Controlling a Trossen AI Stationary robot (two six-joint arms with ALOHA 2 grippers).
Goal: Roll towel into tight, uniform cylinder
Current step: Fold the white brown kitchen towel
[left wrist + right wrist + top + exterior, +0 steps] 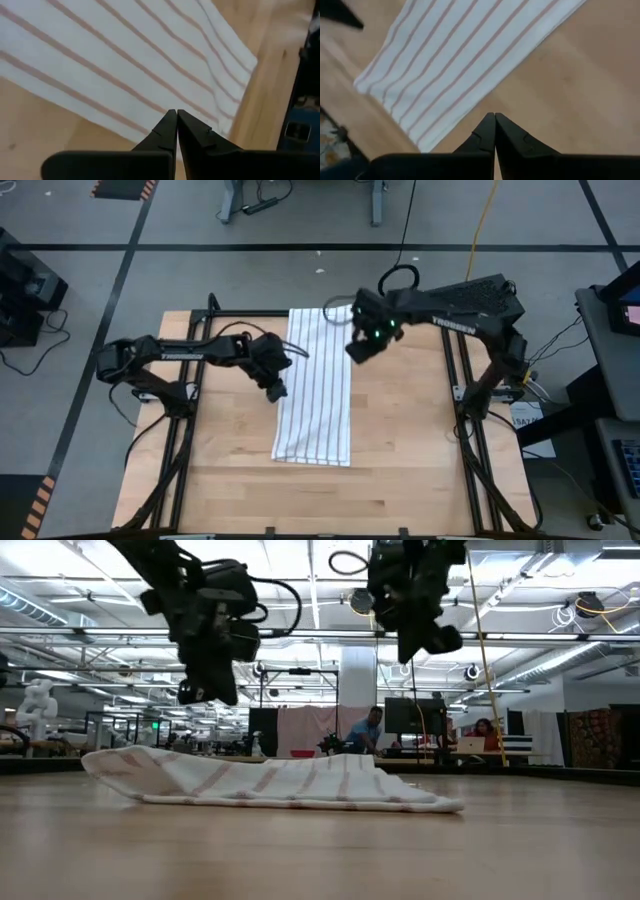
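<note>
The towel, white with thin stripes, lies flat as a long strip down the middle of the wooden table, from the far edge toward the near side. My left gripper hangs shut above the towel's left edge, clear of it, as the low view shows. My right gripper is shut and raised well above the towel's far right part. In both wrist views the fingertips meet with nothing between them.
Black frame rails run along the table's left and right sides. Bare wood lies on both sides of the towel and at the near edge. Beyond the table, people sit at desks in the room.
</note>
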